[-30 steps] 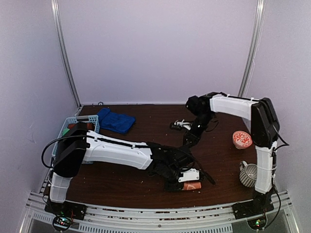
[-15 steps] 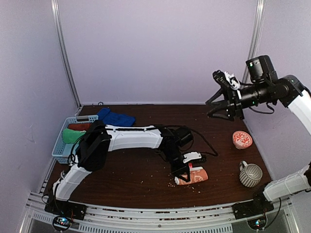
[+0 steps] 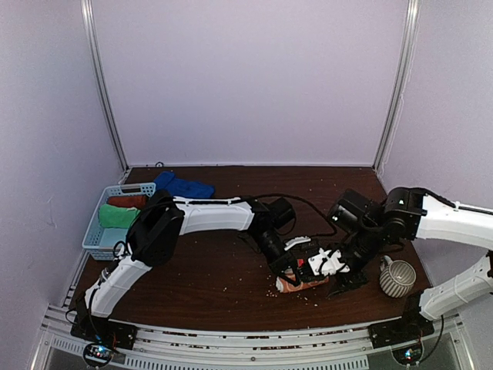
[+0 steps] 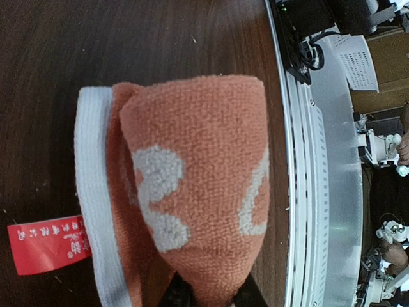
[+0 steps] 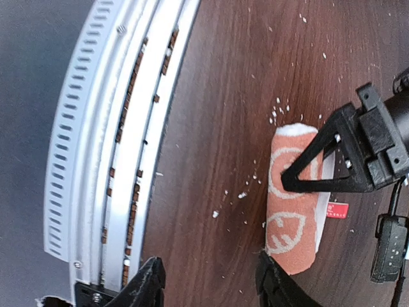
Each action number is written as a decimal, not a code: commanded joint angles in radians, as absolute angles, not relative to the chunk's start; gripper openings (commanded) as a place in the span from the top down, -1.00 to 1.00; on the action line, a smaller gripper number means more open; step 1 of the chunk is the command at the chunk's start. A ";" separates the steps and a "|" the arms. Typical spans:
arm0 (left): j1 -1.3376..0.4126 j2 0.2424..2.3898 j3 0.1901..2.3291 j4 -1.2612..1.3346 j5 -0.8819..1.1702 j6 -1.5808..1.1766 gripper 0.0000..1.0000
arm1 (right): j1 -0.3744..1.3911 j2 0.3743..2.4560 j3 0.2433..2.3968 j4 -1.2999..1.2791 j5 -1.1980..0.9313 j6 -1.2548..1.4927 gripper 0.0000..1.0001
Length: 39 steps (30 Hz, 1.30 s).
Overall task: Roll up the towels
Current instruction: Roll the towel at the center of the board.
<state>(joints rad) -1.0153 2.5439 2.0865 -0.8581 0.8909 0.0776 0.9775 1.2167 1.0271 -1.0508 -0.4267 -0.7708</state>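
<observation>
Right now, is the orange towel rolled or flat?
Rolled: the orange towel is a tight tube, pinched by the left fingers.

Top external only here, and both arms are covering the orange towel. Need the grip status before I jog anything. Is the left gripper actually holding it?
Observer: Yes. In the left wrist view the left gripper is shut on one end of the rolled orange towel.
Operator: Right gripper on it too?
Observer: No. In the right wrist view the right gripper is open, with bare table between its fingers. The towel lies off to one side, by one finger.
Operator: Anything sticking out of the roll?
Observer: A red tag lies flat on the table beside the white hem.
</observation>
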 commanded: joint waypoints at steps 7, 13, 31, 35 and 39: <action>-1.025 2.637 2.047 -0.954 0.782 0.052 0.92 | 1.011 1.218 0.766 -0.601 -0.011 -0.749 -0.15; -1.020 2.631 2.034 -0.954 0.777 0.059 0.89 | 1.010 1.272 0.712 -0.475 0.046 -0.795 -0.21; -0.983 2.466 1.864 -0.758 0.679 0.005 0.33 | 0.993 1.437 0.624 -0.397 0.031 -0.803 0.42; -0.961 2.283 1.701 -0.575 0.559 -0.039 0.18 | 0.944 1.460 0.619 -0.424 -0.043 -0.797 0.63; -0.932 2.116 1.550 -0.446 0.422 -0.083 0.12 | 0.871 1.478 0.661 -0.486 -0.163 -0.800 0.68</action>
